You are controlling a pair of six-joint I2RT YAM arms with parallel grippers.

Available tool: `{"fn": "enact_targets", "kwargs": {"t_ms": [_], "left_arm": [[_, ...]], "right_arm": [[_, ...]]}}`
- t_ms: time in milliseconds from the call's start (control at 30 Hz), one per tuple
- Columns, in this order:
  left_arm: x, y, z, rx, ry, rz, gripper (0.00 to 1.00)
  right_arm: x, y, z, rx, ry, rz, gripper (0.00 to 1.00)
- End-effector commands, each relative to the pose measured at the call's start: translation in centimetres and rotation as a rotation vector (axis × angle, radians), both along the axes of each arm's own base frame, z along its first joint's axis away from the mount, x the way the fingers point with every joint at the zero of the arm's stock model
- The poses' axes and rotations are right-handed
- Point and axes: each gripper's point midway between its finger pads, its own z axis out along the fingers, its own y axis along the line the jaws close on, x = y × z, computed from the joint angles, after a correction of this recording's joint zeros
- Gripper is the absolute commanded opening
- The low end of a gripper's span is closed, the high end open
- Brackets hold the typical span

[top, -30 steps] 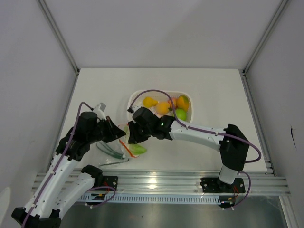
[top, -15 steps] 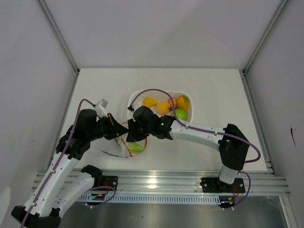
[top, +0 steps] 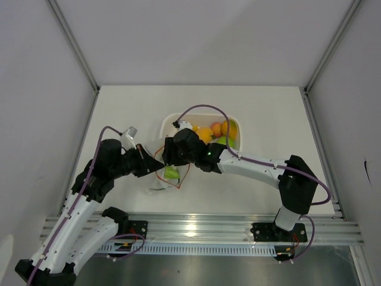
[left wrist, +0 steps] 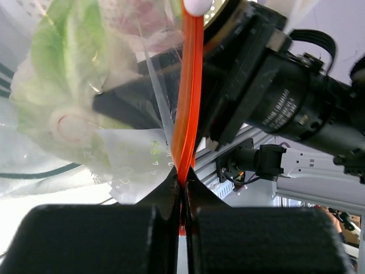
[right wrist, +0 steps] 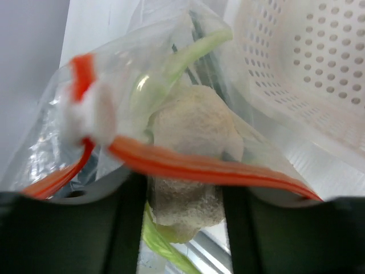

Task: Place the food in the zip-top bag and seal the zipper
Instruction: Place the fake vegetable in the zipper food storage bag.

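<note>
The clear zip-top bag (top: 168,179) hangs between my two grippers, just in front of the basket. My left gripper (top: 151,165) is shut on its red-orange zipper strip (left wrist: 188,114), as the left wrist view (left wrist: 183,181) shows; the white slider (left wrist: 197,5) sits further along the strip. My right gripper (top: 169,156) reaches into the bag's mouth and is open around the white cauliflower (right wrist: 191,154) with its green leaves (left wrist: 57,68). The strip (right wrist: 194,165) crosses in front of the cauliflower. Oranges (top: 206,132), a lemon and a green apple (top: 222,142) lie in the basket.
The white perforated basket (top: 171,121) stands at mid-table, partly under my right arm, and fills the upper right of the right wrist view (right wrist: 296,68). The aluminium rail (top: 196,229) runs along the near edge. White walls close in the table.
The right gripper has moved away from the near edge, toward the basket. The bag has come up off the table and the green leaves with it.
</note>
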Motion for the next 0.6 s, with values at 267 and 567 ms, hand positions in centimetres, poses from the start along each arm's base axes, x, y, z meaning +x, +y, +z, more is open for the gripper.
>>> {"fn": "enact_targets", "kwargs": {"t_ms": [267,567], "left_arm": [[1.0,-0.7,0.6,-0.035,-0.016,-0.001,0.01],[1.3,-1.0,1.3,-0.037,-0.025,-0.015,0.01]], "right_arm": [[-0.8,-3.0,10.2,-0.011,-0.228,-0.022,0.6],[-1.7,-9.5,11.4,-0.071,-0.278,-0.101,0.59]]}}
